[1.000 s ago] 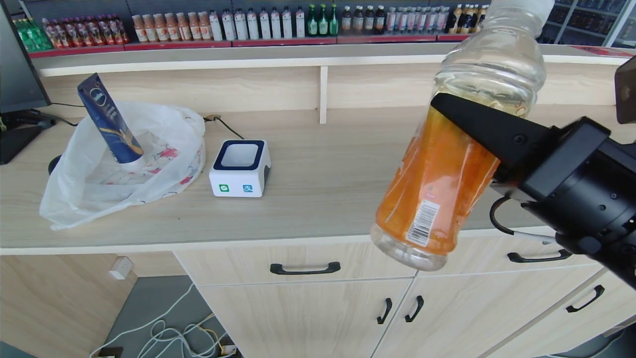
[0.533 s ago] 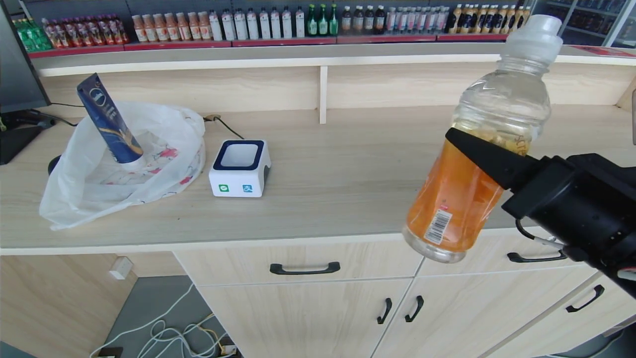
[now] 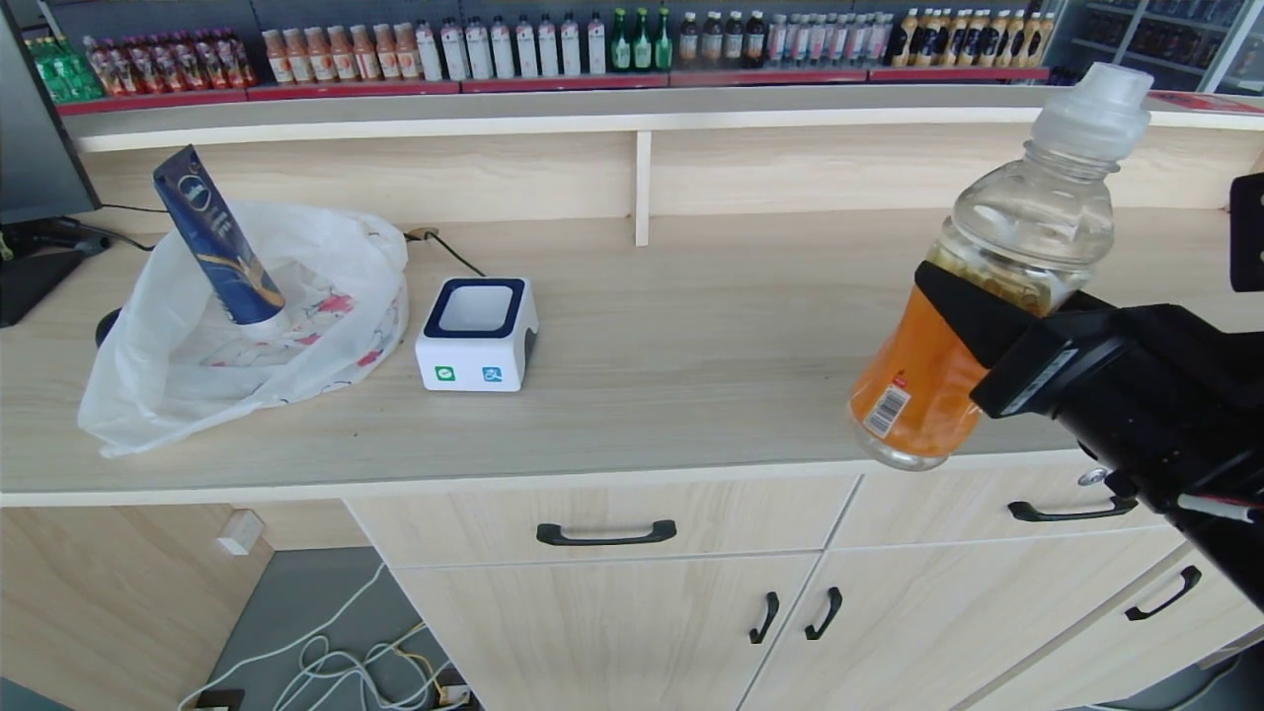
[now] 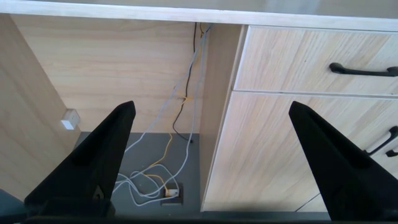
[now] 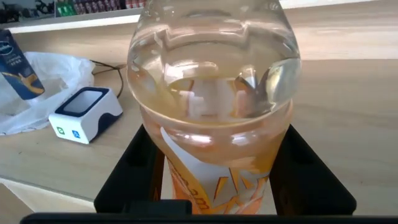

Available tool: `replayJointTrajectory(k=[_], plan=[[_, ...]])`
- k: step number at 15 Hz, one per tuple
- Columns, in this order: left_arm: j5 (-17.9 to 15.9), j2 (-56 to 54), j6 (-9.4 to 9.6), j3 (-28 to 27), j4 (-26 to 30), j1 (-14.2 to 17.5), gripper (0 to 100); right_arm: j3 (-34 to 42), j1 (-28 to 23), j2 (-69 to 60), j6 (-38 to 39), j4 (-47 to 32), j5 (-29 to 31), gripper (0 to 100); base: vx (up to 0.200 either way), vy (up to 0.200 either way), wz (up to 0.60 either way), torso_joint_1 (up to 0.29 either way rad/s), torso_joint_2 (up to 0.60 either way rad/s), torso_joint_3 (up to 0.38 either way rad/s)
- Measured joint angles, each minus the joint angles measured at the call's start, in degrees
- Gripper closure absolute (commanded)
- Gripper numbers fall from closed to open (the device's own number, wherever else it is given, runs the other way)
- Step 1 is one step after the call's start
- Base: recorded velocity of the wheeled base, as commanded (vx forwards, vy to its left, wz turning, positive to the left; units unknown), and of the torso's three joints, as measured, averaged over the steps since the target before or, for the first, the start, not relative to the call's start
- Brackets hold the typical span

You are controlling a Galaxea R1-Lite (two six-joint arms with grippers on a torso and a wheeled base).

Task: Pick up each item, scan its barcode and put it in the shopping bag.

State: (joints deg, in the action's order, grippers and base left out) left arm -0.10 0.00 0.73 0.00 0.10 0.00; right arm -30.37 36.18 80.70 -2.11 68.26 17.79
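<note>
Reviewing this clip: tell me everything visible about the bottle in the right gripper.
The bottle is clear plastic with a pale cap, an orange label round its lower body and a barcode near the base, facing the head camera. Pale liquid with bits shows above the label. It hangs tilted, cap up and toward the robot's right, clear of the counter. The right gripper is shut on its middle; nothing else touches it.

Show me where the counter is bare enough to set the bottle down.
Widest bare patch: the counter between the scanner and the held bottle, back to the rear wall. A narrow strip runs in front of the scanner. Left end is crowded: shopping bag with tube, cable.
</note>
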Motion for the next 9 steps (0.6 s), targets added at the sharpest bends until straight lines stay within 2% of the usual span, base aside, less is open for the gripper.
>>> replayJointTrajectory(k=[3, 9], plan=[[0.0, 0.0, -0.02, 0.0, 0.0, 0.0, 0, 0.1, -0.1, -0.8, -2.5, 0.0, 2.7, 100, 0.0, 0.0, 0.0, 0.0, 0.0, 0.0], [0.0, 0.0, -0.55, 0.0, 0.0, 0.0, 0, 0.0, 0.0, -1.5, -2.7, 0.1, 3.3, 100, 0.0, 0.2, 0.0, 0.0, 0.0, 0.005]])
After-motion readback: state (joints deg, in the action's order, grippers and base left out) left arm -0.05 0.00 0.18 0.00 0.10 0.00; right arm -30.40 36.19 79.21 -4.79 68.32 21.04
